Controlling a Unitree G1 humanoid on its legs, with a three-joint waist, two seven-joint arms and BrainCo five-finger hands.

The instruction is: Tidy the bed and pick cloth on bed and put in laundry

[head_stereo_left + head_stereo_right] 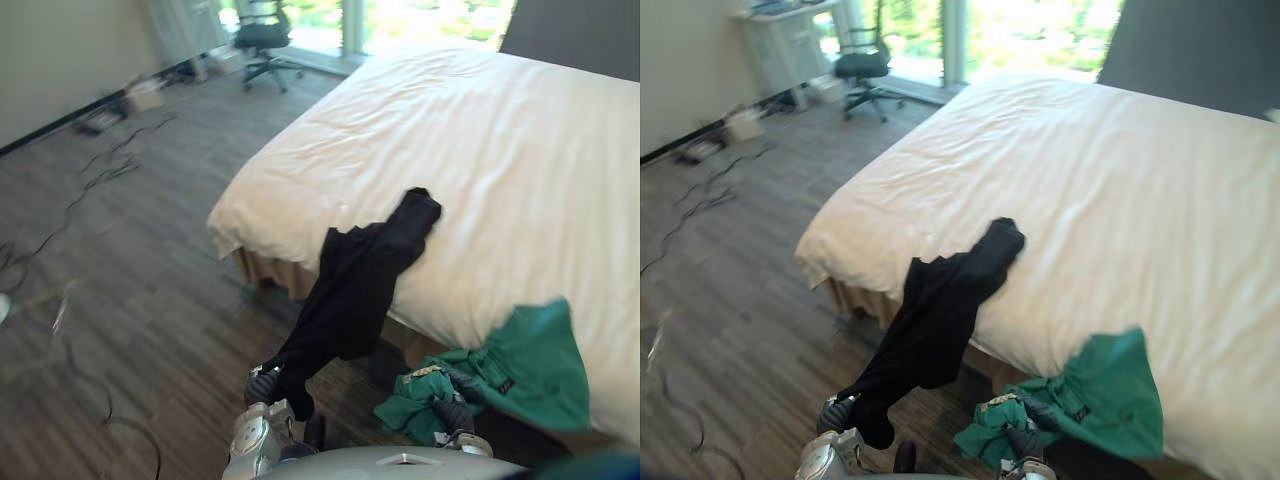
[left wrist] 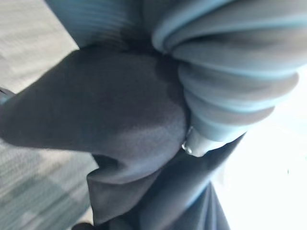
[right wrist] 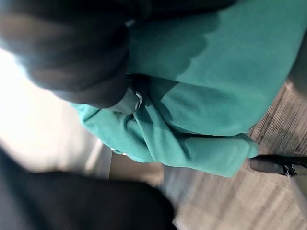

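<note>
Trailing black cloth [image 1: 355, 280], crumpled green cloth [image 1: 525, 365]

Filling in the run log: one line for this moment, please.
left hand: grips black cloth hanging off bed edge | right hand: grips green cloth, partly on bed

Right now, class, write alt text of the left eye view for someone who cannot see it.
The left hand grips a black garment hanging off a white bed; the right hand grips a green garment.
</note>
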